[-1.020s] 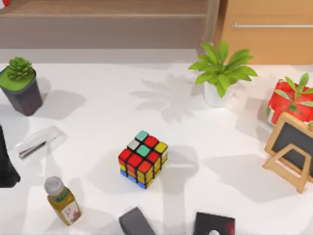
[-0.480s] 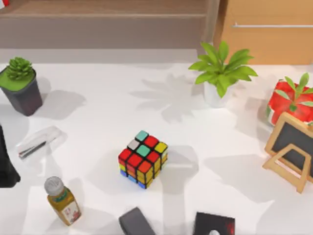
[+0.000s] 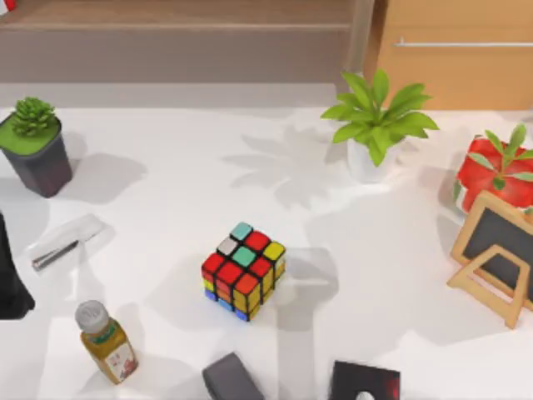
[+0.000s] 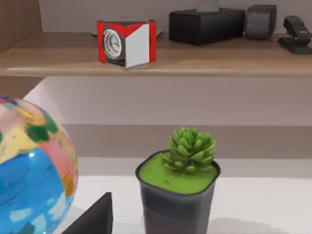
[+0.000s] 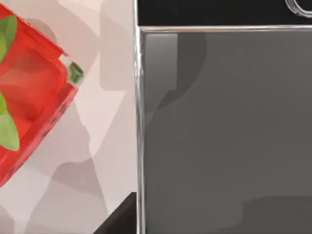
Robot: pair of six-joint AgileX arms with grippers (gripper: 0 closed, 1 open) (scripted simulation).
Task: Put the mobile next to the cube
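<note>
From above, the cube (image 3: 243,271) sits mid-table (image 3: 166,208), turned corner-on, with a grey block (image 3: 231,379) and a black box (image 3: 364,382) near it at the front edge. A bottle (image 3: 104,340) stands left of it, a clear packet (image 3: 62,242) and a potted succulent (image 3: 35,143) farther left; a leafy plant (image 3: 376,125), a red pot (image 3: 495,171) and a small chalkboard (image 3: 495,254) stand on the right. A dark piece of the left arm (image 3: 10,279) shows at the left edge. The left wrist view shows the succulent (image 4: 178,187), a globe (image 4: 31,170) and a shelf (image 4: 156,61) with a red clock (image 4: 126,41). The right wrist view looks close onto the mobile (image 5: 224,131), its silver edge running straight up the frame, red pot (image 5: 29,92) beside; where it sits on the table, and how either arm's fingers stand, I cannot tell.
</note>
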